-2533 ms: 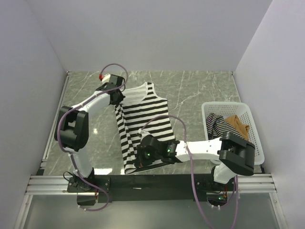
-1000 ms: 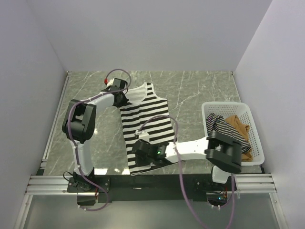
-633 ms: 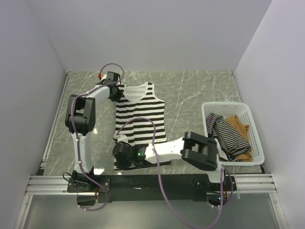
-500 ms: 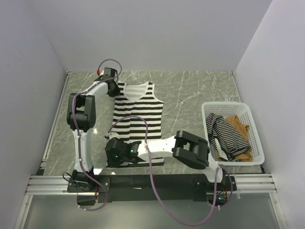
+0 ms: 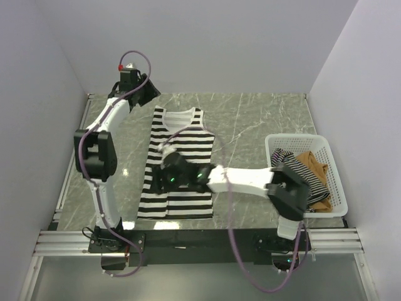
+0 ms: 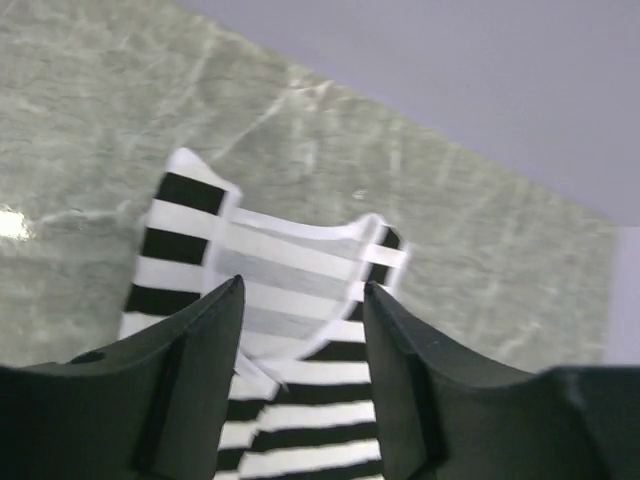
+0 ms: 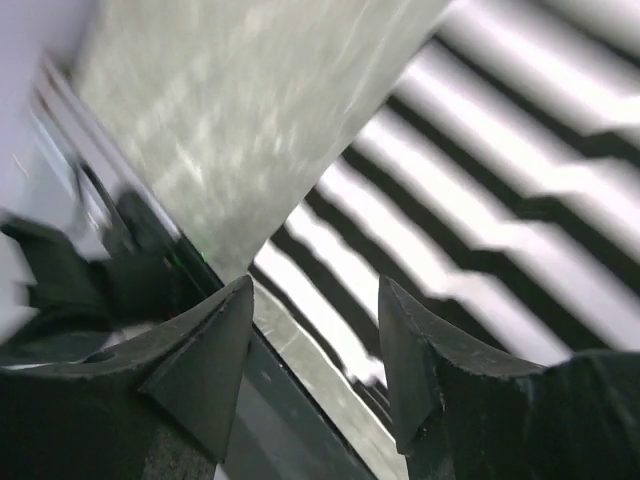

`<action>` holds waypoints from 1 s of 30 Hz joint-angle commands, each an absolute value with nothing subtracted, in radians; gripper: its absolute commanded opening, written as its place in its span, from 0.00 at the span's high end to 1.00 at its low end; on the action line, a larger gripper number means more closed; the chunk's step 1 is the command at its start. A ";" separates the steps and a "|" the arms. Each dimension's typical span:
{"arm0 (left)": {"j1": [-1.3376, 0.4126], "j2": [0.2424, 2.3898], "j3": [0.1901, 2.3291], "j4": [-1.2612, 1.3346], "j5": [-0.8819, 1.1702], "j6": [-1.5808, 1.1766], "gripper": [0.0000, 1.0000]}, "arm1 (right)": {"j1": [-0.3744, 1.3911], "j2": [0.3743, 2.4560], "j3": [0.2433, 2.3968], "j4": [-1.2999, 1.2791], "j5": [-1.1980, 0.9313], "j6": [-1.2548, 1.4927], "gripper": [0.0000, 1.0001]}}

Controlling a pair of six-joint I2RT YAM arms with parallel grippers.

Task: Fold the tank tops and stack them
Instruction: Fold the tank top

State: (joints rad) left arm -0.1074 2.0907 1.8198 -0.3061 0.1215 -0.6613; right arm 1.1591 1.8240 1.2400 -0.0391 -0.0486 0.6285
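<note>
Top external view, nearest first: the aluminium rail (image 5: 200, 241) runs along the near edge of the bench (image 5: 263, 119), and the hem of the wide-striped tank top (image 5: 178, 204) lies just short of it, spread flat with its hem wider than its shoulders. The right claw (image 5: 164, 179) hangs over the lower left part of this top, its arm reaching in across the bench from the right. The right wrist view shows what the overhead view cannot: the right claw (image 7: 315, 290) is released, both fingers spread with nothing between them, and below it blurred stripes (image 7: 480, 200) end at a side edge with bare marble (image 7: 250, 120) beside it. To the right, well apart from the spread top, the white lattice basket (image 5: 294, 137) sits against the right wall and holds the thin-striped tank top (image 5: 288, 164) and the tan tank top (image 5: 313, 164), both crumpled together. Open marble lies between the spread top and the basket, and a wider strip on the top's left. Farther back, the two shoulder straps point toward the far wall. The left claw (image 5: 143, 91) is raised near the far left corner, beyond the left strap. Its wrist view shows the left claw (image 6: 303, 290) released too, fingers parted and empty, looking down on the white-trimmed neckline (image 6: 290, 270) and the bare bench behind it.
</note>
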 commanded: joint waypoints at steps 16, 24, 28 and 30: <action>-0.449 1.459 1.169 -0.101 0.081 -0.828 0.63 | 0.451 1.965 1.491 -0.413 0.049 0.554 0.48; -0.587 1.348 0.988 -0.087 0.045 -0.848 0.65 | 0.448 2.121 1.627 -0.417 0.051 0.566 0.49; -0.655 1.298 0.899 -0.077 0.017 -0.873 0.65 | 0.448 2.174 1.674 -0.448 0.064 0.568 0.55; -0.681 1.286 0.879 -0.078 0.005 -0.885 0.65 | 0.449 2.189 1.680 -0.448 0.075 0.568 0.57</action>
